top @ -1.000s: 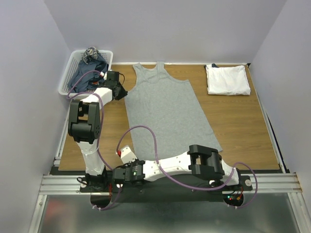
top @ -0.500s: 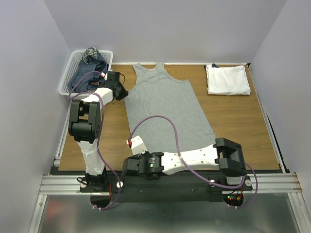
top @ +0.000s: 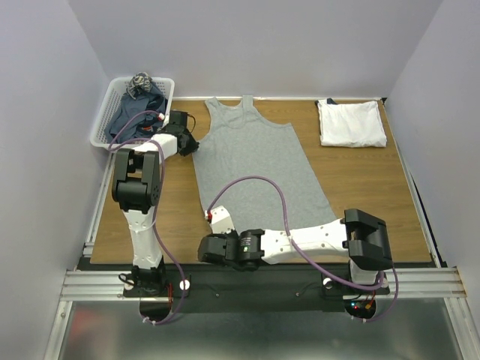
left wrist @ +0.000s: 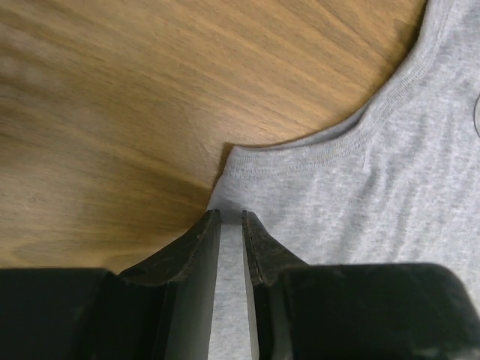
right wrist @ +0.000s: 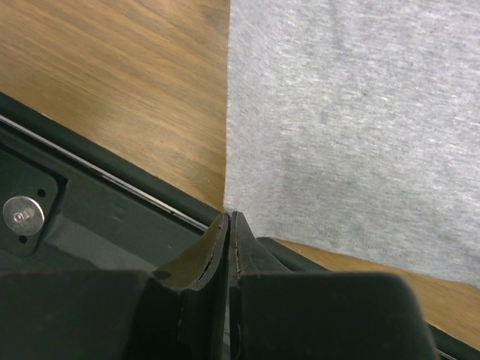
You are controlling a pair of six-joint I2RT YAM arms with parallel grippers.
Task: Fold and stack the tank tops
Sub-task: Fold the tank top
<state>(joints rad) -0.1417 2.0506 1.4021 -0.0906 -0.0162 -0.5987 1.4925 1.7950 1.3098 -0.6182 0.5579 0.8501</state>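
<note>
At the far left the white basket [top: 103,129] holds the dark tank tops [top: 133,114], which are not yet dealt with. Just beside the basket, the left gripper [left wrist: 231,217] is down on the table [top: 360,180] at the left side edge of the grey tank top [top: 255,161], just below the armhole. Its jaws stand narrowly apart with a strip of grey cloth between them, so it is not yet clamped on that edge. The open jaws sit right at the edge. If the arm lifts or pulls sideways sharply, the soft jersey may slide out, or only the top layer may rise and the back layer be left on the wood. Nearer the front, the right gripper [right wrist: 228,216] has its jaws pressed almost together at the left hem corner of the same top. The very tip of the corner appears caught, though I cannot tell how much cloth is actually inside. That corner lies close to the black rail [right wrist: 90,217] at the table's near edge, so a low sweep may snag or drag the hem. If one arm moves ahead of the other, the fold line will skew and the grey top will wrinkle. At the far right the white tank top [top: 351,124] lies folded, well apart. A crooked fold here would stack badly on it.
</note>
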